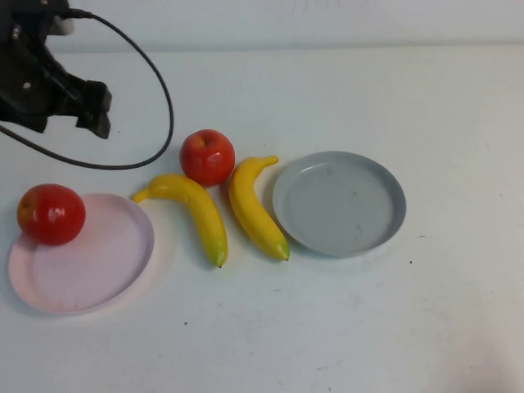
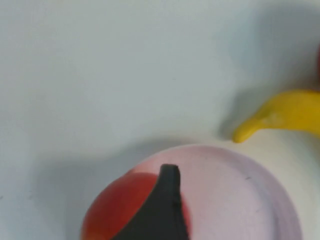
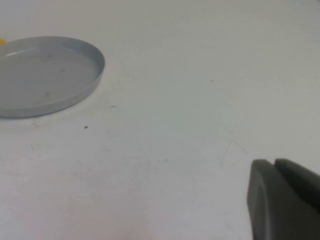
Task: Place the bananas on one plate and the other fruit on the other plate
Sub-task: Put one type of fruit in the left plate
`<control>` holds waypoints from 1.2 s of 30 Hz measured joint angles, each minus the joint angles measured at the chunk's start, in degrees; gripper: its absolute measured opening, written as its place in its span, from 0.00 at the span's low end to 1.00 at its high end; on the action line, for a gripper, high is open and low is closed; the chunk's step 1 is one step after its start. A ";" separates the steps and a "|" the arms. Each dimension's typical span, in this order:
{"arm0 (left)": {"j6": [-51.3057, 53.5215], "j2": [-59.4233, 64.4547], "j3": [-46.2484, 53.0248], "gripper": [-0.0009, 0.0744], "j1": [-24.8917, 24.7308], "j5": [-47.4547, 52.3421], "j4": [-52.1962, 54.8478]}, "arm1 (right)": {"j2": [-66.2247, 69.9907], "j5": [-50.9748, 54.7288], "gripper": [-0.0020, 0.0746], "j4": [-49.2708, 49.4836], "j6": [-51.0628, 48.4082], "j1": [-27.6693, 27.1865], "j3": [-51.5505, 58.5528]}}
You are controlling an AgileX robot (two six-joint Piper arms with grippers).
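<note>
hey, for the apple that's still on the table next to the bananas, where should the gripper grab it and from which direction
Probably from straight above, jaws across the widest part of the apple on the table. It sits upright, stem dimple up. One banana lies close at its near-left, the other banana at its right, so side approaches look crowded. The left gripper, open and far-left of it, seems the natural arm; the right gripper is shut.

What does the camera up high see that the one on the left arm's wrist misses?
Only the high view shows the grey-blue plate, the whole second apple, the second banana and the open left gripper above the table's far left. Only the left wrist view shows one fingertip up close. Both show the pink plate, its apple and the nearer banana. The shut right gripper appears in neither.
</note>
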 joint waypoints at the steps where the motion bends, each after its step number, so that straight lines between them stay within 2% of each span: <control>1: 0.77 0.00 -0.11 0.90 -0.99 -0.46 -0.75 | 0.00 0.00 0.00 0.00 0.00 0.00 0.00; 8: 2.05 2.59 -0.09 0.89 -11.92 -6.83 -2.24 | 0.00 0.00 0.00 0.00 0.00 0.00 0.00; 11: 2.27 4.07 -0.09 0.76 -14.85 -9.97 -2.24 | 0.00 0.00 0.00 0.00 0.00 0.00 0.00; 14: 4.23 5.27 -0.09 0.57 -16.54 -12.99 -1.76 | 0.00 0.00 0.00 0.00 0.00 0.00 0.00; 16: 5.78 5.62 -0.09 0.54 -16.93 -14.55 -1.62 | 0.00 0.00 0.00 0.00 0.00 0.00 0.00; 18: 6.85 5.97 -0.09 0.58 -16.98 -16.26 -1.33 | 0.00 0.00 0.00 0.00 0.00 0.00 0.00; 22: 7.32 6.85 -0.09 0.81 -16.98 -18.27 -0.77 | 0.00 0.00 0.00 0.00 0.00 0.00 0.00; 25: 7.04 8.10 -0.09 0.89 -16.98 -19.79 0.27 | 0.00 0.00 0.00 0.00 0.00 0.00 0.00; 36: 6.84 12.14 -0.09 0.90 -16.98 -27.00 0.91 | 0.00 0.00 0.00 0.00 0.00 0.00 0.00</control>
